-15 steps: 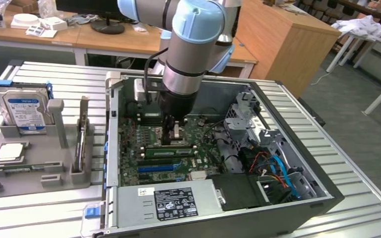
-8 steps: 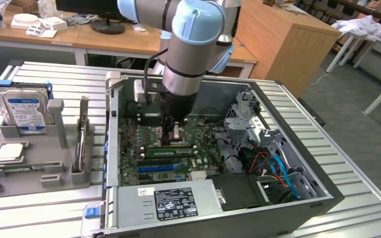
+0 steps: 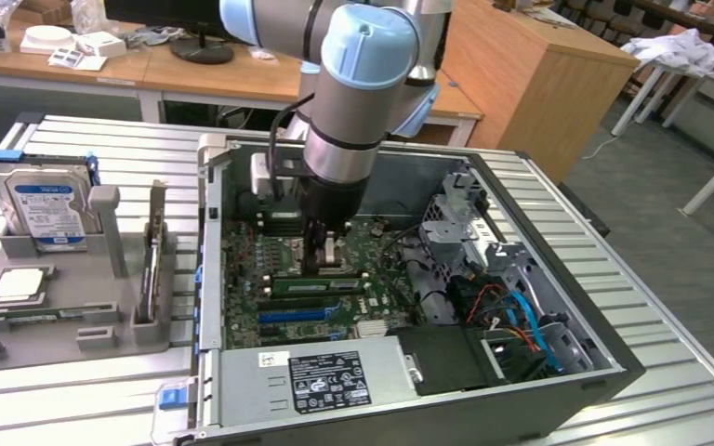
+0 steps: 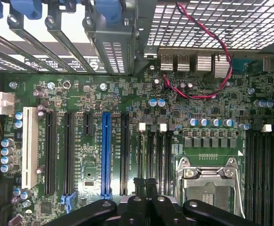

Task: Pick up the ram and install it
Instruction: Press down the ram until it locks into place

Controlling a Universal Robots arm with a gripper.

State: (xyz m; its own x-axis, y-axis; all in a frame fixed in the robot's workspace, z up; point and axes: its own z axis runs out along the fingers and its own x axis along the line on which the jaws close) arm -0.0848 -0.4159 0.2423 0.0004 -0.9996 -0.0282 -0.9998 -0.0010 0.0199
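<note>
The pincer (image 3: 323,249) is pressed together above the motherboard (image 3: 320,279) inside the computer case (image 3: 580,372). Just beside its tips, the ram (image 3: 313,285) seems seated in a slot, its long axis running across the board.

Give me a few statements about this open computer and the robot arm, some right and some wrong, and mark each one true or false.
1. The black gripper is down inside the open black computer case, over the green motherboard. True.
2. The gripper's fingers are spread wide. False: they are shut together.
3. The silver hard drive with a blue label lies inside the case. False: it stands in the grey holder outside the case, on the exterior view's left.
4. A twisted red and black wire runs over the board. True.
</note>
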